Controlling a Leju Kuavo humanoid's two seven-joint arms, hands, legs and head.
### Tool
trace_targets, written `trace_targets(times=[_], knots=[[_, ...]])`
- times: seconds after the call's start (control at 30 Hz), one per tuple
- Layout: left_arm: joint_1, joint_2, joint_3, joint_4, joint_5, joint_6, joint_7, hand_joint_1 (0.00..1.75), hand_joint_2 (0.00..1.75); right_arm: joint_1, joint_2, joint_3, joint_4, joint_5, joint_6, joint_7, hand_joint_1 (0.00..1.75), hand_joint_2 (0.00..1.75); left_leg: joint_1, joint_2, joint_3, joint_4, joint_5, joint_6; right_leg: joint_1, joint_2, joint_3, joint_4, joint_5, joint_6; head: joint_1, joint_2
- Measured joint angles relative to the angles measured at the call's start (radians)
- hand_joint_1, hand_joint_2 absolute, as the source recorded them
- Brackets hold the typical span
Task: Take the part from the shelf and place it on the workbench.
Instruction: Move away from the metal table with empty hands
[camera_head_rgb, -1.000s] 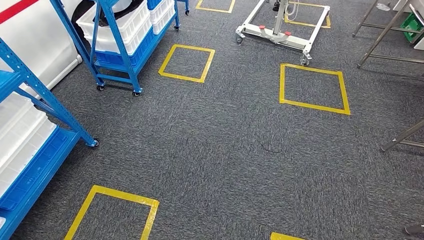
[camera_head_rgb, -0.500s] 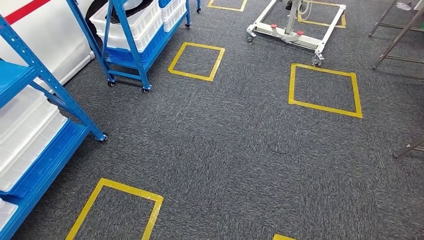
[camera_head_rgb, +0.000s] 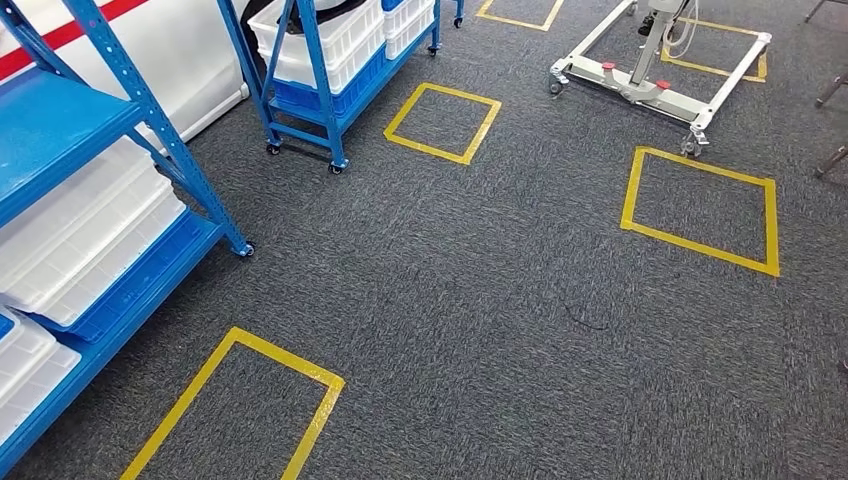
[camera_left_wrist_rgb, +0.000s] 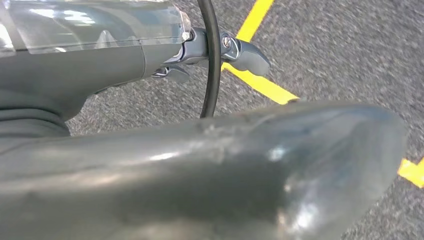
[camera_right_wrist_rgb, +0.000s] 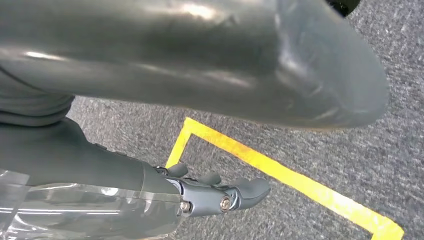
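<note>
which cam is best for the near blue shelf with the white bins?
Head view: the near blue shelf and its white bins show along the left edge. The two wrist views look past the left hand and right hand at carpet and yellow tape.

dark grey carpet floor; yellow taped squares; wheeled blue racks; white wall with red stripe.
</note>
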Motion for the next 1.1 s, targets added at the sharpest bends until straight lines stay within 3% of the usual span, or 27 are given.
trace_targets(times=[0.03, 0.1, 0.17, 0.23, 0.27, 0.3, 0.33, 0.4, 0.47, 0.53, 0.6, 0.67, 0.73, 0.77, 0.8, 0.83, 0.9, 0.93, 0.97, 1.03, 1.07, 1.1], knots=[[0.002, -0.001, 0.002, 0.000, 0.000, 0.000, 0.000, 0.00, 0.00, -0.001, 0.000, 0.000, 0.000, 0.001, 0.000, 0.002, 0.00, 0.00, 0.003, -0.009, 0.002, -0.005, 0.005, 0.004, -0.001, -0.001, 0.002, 0.002, -0.003, 0.005, 0.000, 0.000], [0.002, -0.002, 0.004, -0.001, -0.002, 0.000, 0.001, 0.00, 0.00, -0.002, 0.000, 0.000, 0.000, 0.002, -0.001, 0.004, 0.00, 0.00, 0.011, -0.030, 0.004, -0.016, 0.015, 0.013, -0.004, 0.036, -0.012, 0.042, -0.037, 0.017, 0.001, 0.000], [-0.001, -0.004, 0.005, -0.001, -0.004, -0.002, 0.001, 0.00, 0.00, 0.001, 0.000, 0.000, 0.000, 0.004, -0.003, 0.008, 0.00, 0.00, 0.014, -0.050, 0.000, -0.019, 0.022, 0.017, -0.014, 0.090, -0.066, 0.159, -0.105, 0.028, 0.002, 0.000], [-0.003, -0.005, 0.006, -0.001, -0.007, -0.005, 0.002, 0.00, 0.00, 0.002, 0.000, 0.000, 0.000, 0.008, -0.003, 0.013, 0.00, 0.00, 0.015, -0.073, -0.005, -0.017, 0.026, 0.017, -0.025, 0.108, -0.118, 0.270, -0.145, 0.036, 0.002, 0.000], [-0.003, -0.006, 0.007, -0.001, -0.008, -0.007, 0.002, 0.00, 0.00, 0.002, 0.000, 0.000, 0.001, 0.010, -0.003, 0.015, 0.00, 0.00, 0.016, -0.086, -0.006, -0.016, 0.026, 0.015, -0.031, 0.109, -0.123, 0.279, -0.135, 0.039, 0.002, 0.000], [-0.002, -0.007, 0.008, -0.001, -0.008, -0.008, 0.002, 0.00, 0.00, 0.002, -0.001, 0.000, 0.001, 0.012, -0.003, 0.017, 0.00, 0.00, 0.018, -0.101, -0.006, -0.015, 0.027, 0.012, -0.036, 0.113, -0.108, 0.246, -0.105, 0.044, 0.002, 0.000], [-0.002, -0.009, 0.010, -0.001, -0.009, -0.009, 0.003, 0.00, 0.00, 0.002, -0.001, 0.000, 0.001, 0.014, -0.003, 0.018, 0.00, 0.00, 0.021, -0.114, -0.005, -0.011, 0.026, 0.008, -0.043, 0.124, -0.077, 0.180, -0.063, 0.048, 0.002, 0.000], [-0.004, -0.012, 0.014, -0.004, -0.011, -0.011, 0.004, 0.00, 0.00, 0.004, -0.002, 0.000, 0.001, 0.019, -0.003, 0.021, 0.00, 0.00, 0.024, -0.141, -0.011, -0.003, 0.024, -0.006, -0.050, 0.170, -0.020, 0.055, -0.012, 0.053, 0.002, 0.000], [-0.005, -0.014, 0.019, -0.008, -0.013, -0.014, 0.006, 0.00, 0.00, 0.005, -0.002, -0.001, 0.001, 0.022, -0.003, 0.022, 0.00, 0.00, 0.026, -0.161, -0.022, 0.001, 0.027, -0.024, -0.047, 0.193, -0.006, 0.016, -0.007, 0.047, 0.001, 0.000], [-0.002, -0.017, 0.023, -0.010, -0.016, -0.015, 0.007, 0.00, 0.00, 0.002, -0.002, -0.001, 0.001, 0.026, -0.003, 0.023, 0.00, 0.00, 0.030, -0.174, -0.029, -0.002, 0.033, -0.038, -0.043, 0.170, -0.007, 0.012, -0.001, 0.032, 0.001, 0.000], [0.001, -0.020, 0.024, -0.010, -0.019, -0.015, 0.008, 0.00, 0.00, 0.002, -0.003, -0.002, 0.001, 0.029, -0.003, 0.025, 0.00, 0.00, 0.031, -0.133, -0.045, 0.025, 0.012, -0.045, -0.042, 0.145, -0.006, 0.004, 0.005, 0.014, 0.001, 0.000], [-0.002, -0.021, 0.025, -0.010, -0.021, -0.015, 0.008, 0.00, 0.00, 0.005, -0.003, -0.003, 0.001, 0.031, -0.003, 0.028, 0.00, 0.00, 0.029, -0.077, -0.096, 0.140, -0.055, -0.046, -0.035, 0.117, -0.008, 0.001, 0.007, 0.001, 0.001, 0.000], [-0.005, -0.022, 0.025, -0.010, -0.021, -0.015, 0.008, 0.00, 0.00, 0.007, -0.004, -0.005, 0.001, 0.032, -0.003, 0.030, 0.00, 0.00, 0.029, -0.064, -0.157, 0.280, -0.116, -0.047, -0.027, 0.085, -0.012, 0.002, 0.006, -0.003, 0.001, 0.000], [-0.004, -0.022, 0.025, -0.010, -0.021, -0.015, 0.008, 0.00, 0.00, 0.007, -0.004, -0.007, 0.001, 0.033, -0.003, 0.031, 0.00, 0.00, 0.028, -0.062, -0.165, 0.308, -0.120, -0.046, -0.023, 0.071, -0.012, 0.003, 0.006, -0.005, 0.001, 0.000], [-0.002, -0.023, 0.025, -0.010, -0.021, -0.015, 0.008, 0.00, 0.00, 0.007, -0.004, -0.008, 0.001, 0.033, -0.003, 0.032, 0.00, 0.00, 0.027, -0.060, -0.152, 0.293, -0.104, -0.043, -0.021, 0.058, -0.011, 0.003, 0.005, -0.006, 0.001, 0.000], [-0.001, -0.023, 0.025, -0.010, -0.022, -0.015, 0.008, 0.00, 0.00, 0.006, -0.004, -0.009, 0.001, 0.033, -0.002, 0.032, 0.00, 0.00, 0.025, -0.054, -0.119, 0.236, -0.074, -0.038, -0.018, 0.046, -0.009, 0.004, 0.003, -0.006, 0.001, 0.000], [-0.001, -0.023, 0.025, -0.012, -0.022, -0.015, 0.009, 0.00, 0.00, 0.004, -0.004, -0.010, 0.001, 0.033, -0.001, 0.032, 0.00, 0.00, 0.015, -0.014, -0.036, 0.086, -0.018, -0.024, -0.014, 0.023, -0.005, 0.006, 0.000, -0.004, 0.001, 0.000], [-0.003, -0.023, 0.025, -0.014, -0.022, -0.015, 0.008, 0.00, 0.00, 0.003, -0.003, -0.011, 0.002, 0.033, 0.000, 0.033, 0.00, 0.00, 0.010, 0.001, -0.011, 0.036, -0.003, -0.017, -0.012, 0.015, -0.004, 0.007, -0.001, -0.001, 0.001, 0.000], [-0.003, -0.024, 0.025, -0.015, -0.023, -0.015, 0.008, 0.00, 0.00, 0.002, -0.003, -0.011, 0.002, 0.034, 0.000, 0.033, 0.00, 0.00, 0.006, 0.010, -0.001, 0.011, 0.001, -0.012, -0.010, 0.006, -0.003, 0.008, -0.002, 0.002, 0.001, 0.000], [-0.001, -0.025, 0.027, -0.016, -0.023, -0.015, 0.008, 0.00, 0.00, -0.003, -0.004, -0.013, 0.002, 0.035, 0.000, 0.035, 0.00, 0.00, 0.005, -0.007, -0.004, 0.003, 0.006, -0.004, -0.009, -0.008, -0.001, 0.007, -0.002, 0.011, 0.001, 0.000], [0.001, -0.026, 0.028, -0.016, -0.023, -0.015, 0.008, 0.00, 0.00, -0.004, -0.004, -0.014, 0.002, 0.036, 0.001, 0.037, 0.00, 0.00, 0.007, -0.016, -0.003, -0.002, 0.011, 0.000, -0.011, 0.000, 0.000, 0.010, -0.006, 0.017, 0.001, 0.000], [0.001, -0.027, 0.029, -0.016, -0.024, -0.015, 0.009, 0.00, 0.00, -0.005, -0.005, -0.014, 0.002, 0.037, 0.001, 0.039, 0.00, 0.00, 0.010, -0.025, -0.002, -0.008, 0.017, 0.006, -0.013, 0.023, -0.006, 0.026, -0.020, 0.023, 0.001, 0.000]])
